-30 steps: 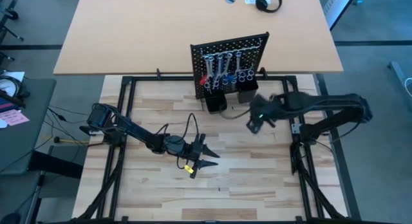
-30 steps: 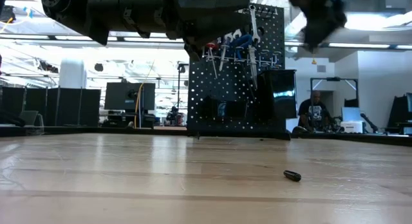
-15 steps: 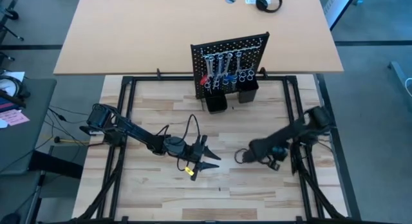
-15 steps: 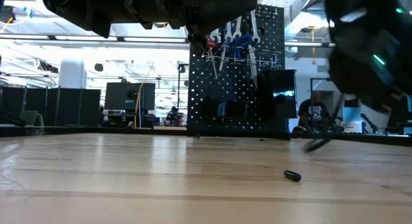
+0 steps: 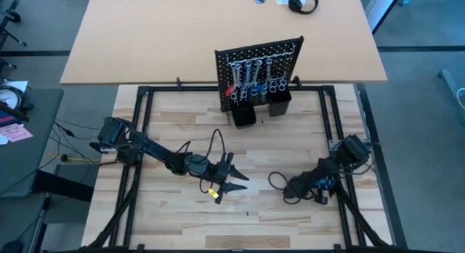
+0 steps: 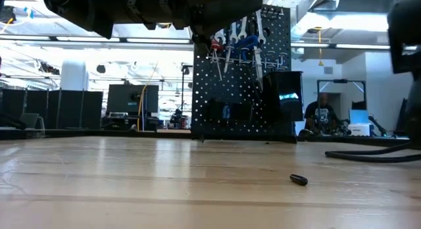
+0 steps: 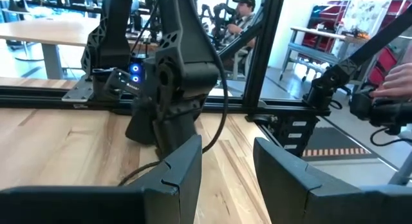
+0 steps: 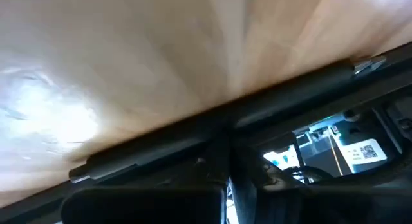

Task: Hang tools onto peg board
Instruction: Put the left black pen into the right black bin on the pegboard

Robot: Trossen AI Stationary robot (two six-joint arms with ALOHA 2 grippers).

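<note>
High view: my left gripper (image 5: 236, 179) hangs at centre, fingers apart and empty; my right gripper (image 5: 289, 191) rests lower right, clenched on nothing, tools (image 5: 252, 77) hanging on the peg board (image 5: 290, 51).

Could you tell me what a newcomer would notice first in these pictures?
The black peg board stands upright at the table's far edge, with silver wrenches and blue-handled tools hanging on it. The left arm is stretched out above the table and the right arm is folded low, the left gripper near the middle and the right gripper beside it. A small dark object lies alone on the wood.

Lit lab w/ monitors (image 6: 125, 97), desks (image 5: 182, 27), prob. office.
</note>
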